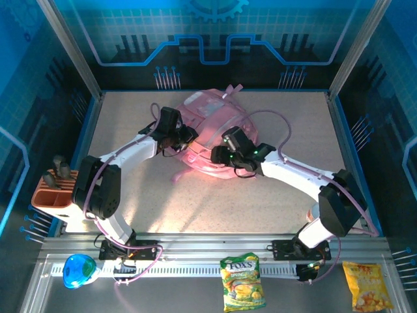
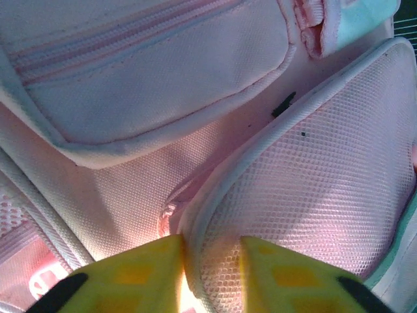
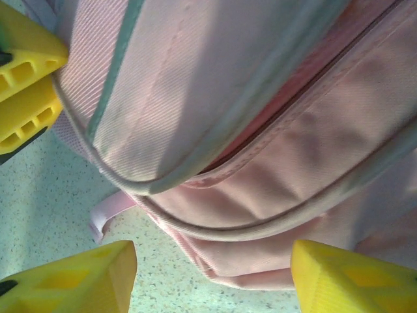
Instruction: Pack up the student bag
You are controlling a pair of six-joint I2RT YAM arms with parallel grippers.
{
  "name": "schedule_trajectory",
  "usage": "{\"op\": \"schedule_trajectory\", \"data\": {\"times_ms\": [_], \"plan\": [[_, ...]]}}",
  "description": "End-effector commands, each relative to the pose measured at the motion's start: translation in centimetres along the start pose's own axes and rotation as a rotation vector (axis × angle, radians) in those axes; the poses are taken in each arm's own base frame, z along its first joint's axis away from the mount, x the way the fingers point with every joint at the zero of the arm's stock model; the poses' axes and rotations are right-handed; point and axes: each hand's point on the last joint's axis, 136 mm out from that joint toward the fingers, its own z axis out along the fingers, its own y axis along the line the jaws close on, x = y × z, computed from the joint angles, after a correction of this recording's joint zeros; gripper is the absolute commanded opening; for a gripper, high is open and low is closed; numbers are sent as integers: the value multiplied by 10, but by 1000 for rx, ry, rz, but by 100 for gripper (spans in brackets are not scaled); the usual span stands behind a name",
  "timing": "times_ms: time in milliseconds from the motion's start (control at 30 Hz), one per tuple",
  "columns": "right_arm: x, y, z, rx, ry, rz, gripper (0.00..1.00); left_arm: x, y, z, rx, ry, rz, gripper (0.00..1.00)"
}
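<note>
Fingers of the left gripper [image 2: 208,244] stand narrow at the bottom of the left wrist view, closing around the piped rim of a mesh pocket [image 2: 313,182] on the student bag [image 2: 163,72]; the right gripper [image 3: 212,254] is spread wide, its yellow fingers [image 3: 85,277] in the lower corners of the right wrist view, straddling the bag's bottom edge without gripping it; from above, the pink bag lies just above centre on the speckled table [image 1: 293,195]; a green snack packet [image 1: 242,282] and a yellow packet [image 1: 367,285] lie along the bottom edge.
</note>
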Motion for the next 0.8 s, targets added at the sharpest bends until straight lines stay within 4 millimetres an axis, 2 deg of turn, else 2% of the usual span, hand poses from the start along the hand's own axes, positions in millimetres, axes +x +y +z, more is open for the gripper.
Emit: {"op": "schedule_trajectory", "data": {"times_ms": [0,267,400,500,567,767], "plan": [[-4,11,2,27,-74,21,63,5,-3,5,46,38,-41,22],[5,34,17,43,-103,33,57,11,-14,4,100,77,-53,0],[-3,48,22,7,-131,89,52,15,-23,3,136,102,-56,0],[-13,44,25,51,-160,141,52,18,-29,0,158,115,-54,0],[-16,45,28,69,-162,164,48,18,-32,-2,167,117,-50,0],[-21,48,42,109,-147,174,44,19,-36,-3,176,129,-41,0]]}}
